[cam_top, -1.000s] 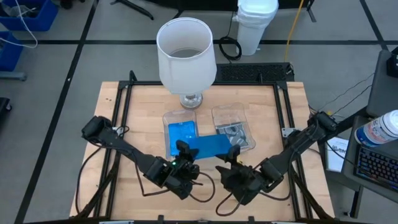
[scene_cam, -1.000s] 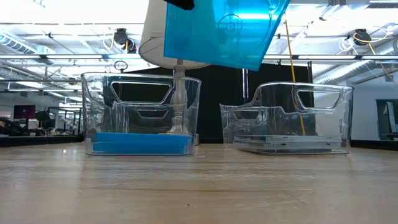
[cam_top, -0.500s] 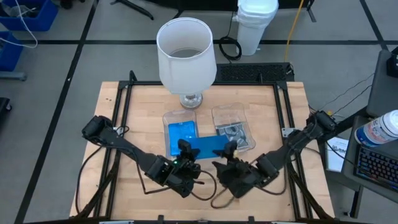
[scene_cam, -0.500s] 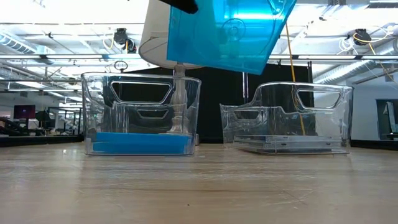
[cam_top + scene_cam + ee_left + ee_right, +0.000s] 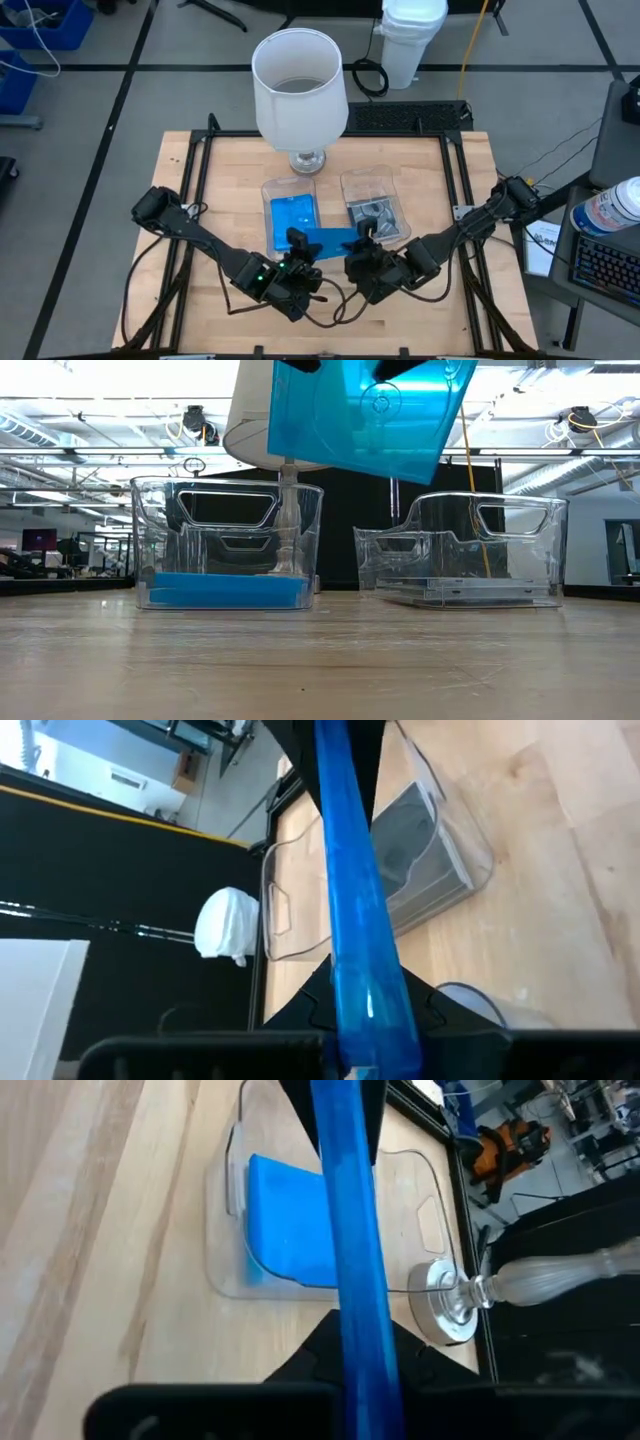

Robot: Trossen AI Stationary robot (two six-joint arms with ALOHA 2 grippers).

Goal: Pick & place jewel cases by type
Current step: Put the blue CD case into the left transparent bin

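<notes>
Two clear trays: left tray holds blue cases, count unclear; right tray holds grey cases, apparently several. One blue jewel case, frame centre, clamped by left gripper and right gripper; fingertips partly hidden.

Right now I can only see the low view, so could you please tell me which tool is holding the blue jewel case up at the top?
Observer: Both. From above, the left tool and the right tool each clamp one end of the blue jewel case.
Operator: Thank you. Where does it hang relative to the trays?
Observer: On the arms' side of them, roughly across the gap between the left tray and the right tray.
Operator: And what lies in the right tray?
Observer: Smoky grey cases, seen from above.
</notes>
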